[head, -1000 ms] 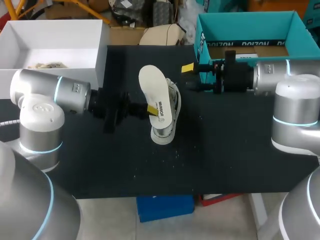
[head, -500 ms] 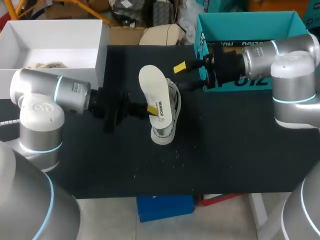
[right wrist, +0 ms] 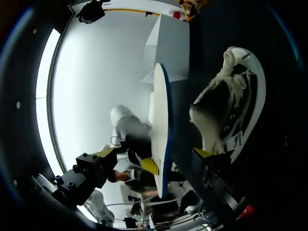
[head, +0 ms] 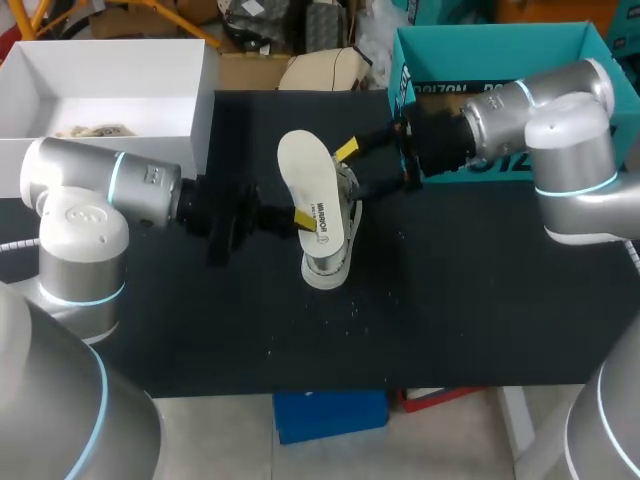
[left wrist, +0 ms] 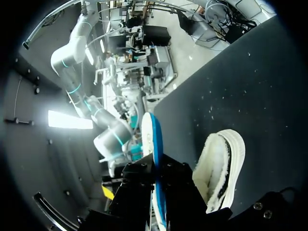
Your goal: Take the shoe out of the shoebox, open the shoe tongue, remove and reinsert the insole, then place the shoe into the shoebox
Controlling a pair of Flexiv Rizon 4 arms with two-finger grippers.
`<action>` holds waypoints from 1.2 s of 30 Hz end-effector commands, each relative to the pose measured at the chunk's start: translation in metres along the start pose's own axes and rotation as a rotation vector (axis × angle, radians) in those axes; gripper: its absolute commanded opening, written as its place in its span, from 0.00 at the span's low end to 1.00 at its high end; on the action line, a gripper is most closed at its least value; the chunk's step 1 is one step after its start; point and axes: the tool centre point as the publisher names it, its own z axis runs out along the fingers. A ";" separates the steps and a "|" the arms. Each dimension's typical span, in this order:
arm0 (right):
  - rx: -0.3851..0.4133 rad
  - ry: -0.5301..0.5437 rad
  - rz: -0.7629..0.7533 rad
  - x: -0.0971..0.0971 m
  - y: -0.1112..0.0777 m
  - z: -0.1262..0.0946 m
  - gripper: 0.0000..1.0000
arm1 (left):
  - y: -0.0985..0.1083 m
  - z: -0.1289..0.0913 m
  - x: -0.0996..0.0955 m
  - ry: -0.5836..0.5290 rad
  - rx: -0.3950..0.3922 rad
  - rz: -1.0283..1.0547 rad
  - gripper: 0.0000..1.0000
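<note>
Even overhead light fills the head view. The insole [head: 310,190] and the white box [head: 110,75] at ten o'clock are nearly washed out, while the black desk [head: 480,300] swallows light, so shadows on it cannot be told. The left wrist view is dim, with one glaring strip of light at nine o'clock. In the right wrist view a blown-out white glow beyond the insole backlights the right end effector [right wrist: 154,159], leaving its fingers [right wrist: 89,169] as dark silhouettes.

At frame centre on the black counter [head: 450,300], the left hand [head: 303,218] clamps the white insole [head: 310,190] over the white shoe [head: 330,262], while the right hand [head: 352,170], fingers spread, sits just beside the shoe's upper right, near the teal shoebox [head: 500,45].
</note>
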 end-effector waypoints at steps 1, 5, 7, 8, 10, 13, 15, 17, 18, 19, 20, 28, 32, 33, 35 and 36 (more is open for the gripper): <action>-0.010 -0.007 0.019 -0.003 0.003 0.015 0.95 | -0.001 0.000 0.000 0.002 -0.002 0.002 0.00; -0.005 -0.011 0.039 -0.004 0.007 0.026 0.81 | -0.001 0.000 0.000 0.002 -0.002 0.002 0.00; -0.004 -0.014 0.042 -0.004 0.010 0.030 0.81 | -0.001 0.000 0.000 0.002 -0.002 0.002 0.00; -0.004 -0.015 0.043 -0.004 0.011 0.031 0.79 | -0.001 0.000 0.000 0.002 -0.002 0.002 0.00; -0.004 -0.015 0.045 -0.004 0.013 0.035 0.78 | -0.001 0.000 0.000 0.002 -0.002 0.002 0.00; -0.005 -0.014 0.045 -0.003 0.014 0.040 0.75 | -0.001 0.000 0.000 0.002 -0.002 0.002 0.00; -0.008 -0.011 0.043 -0.004 0.015 0.043 0.75 | -0.001 0.000 0.000 0.002 -0.002 0.002 0.00; -0.016 -0.002 0.038 -0.004 0.015 0.046 0.71 | -0.001 0.000 0.000 0.002 -0.002 0.002 0.00; -0.016 0.002 0.036 -0.005 0.014 0.048 0.71 | -0.001 0.000 0.000 0.002 -0.002 0.002 0.00; -0.017 0.003 0.029 -0.005 0.014 0.049 0.67 | -0.001 0.000 0.000 0.002 -0.002 0.002 0.00; -0.023 0.007 0.026 -0.006 0.014 0.050 0.59 | -0.001 0.000 0.000 0.002 -0.002 0.002 0.00; -0.039 0.016 0.020 -0.011 0.013 0.057 0.49 | -0.001 0.000 0.000 0.002 -0.002 0.002 0.00; -0.042 0.020 0.017 -0.012 0.013 0.059 0.47 | -0.001 0.000 0.000 0.002 -0.002 0.002 0.00; -0.043 0.022 0.015 -0.012 0.013 0.059 0.47 | -0.001 0.000 0.000 0.002 -0.002 0.002 0.00; -0.045 0.023 0.012 -0.012 0.013 0.060 0.45 | -0.001 0.000 0.000 0.002 -0.002 0.002 0.00; -0.046 0.024 0.011 -0.012 0.013 0.061 0.44 | -0.001 0.000 0.000 0.002 -0.002 0.002 0.00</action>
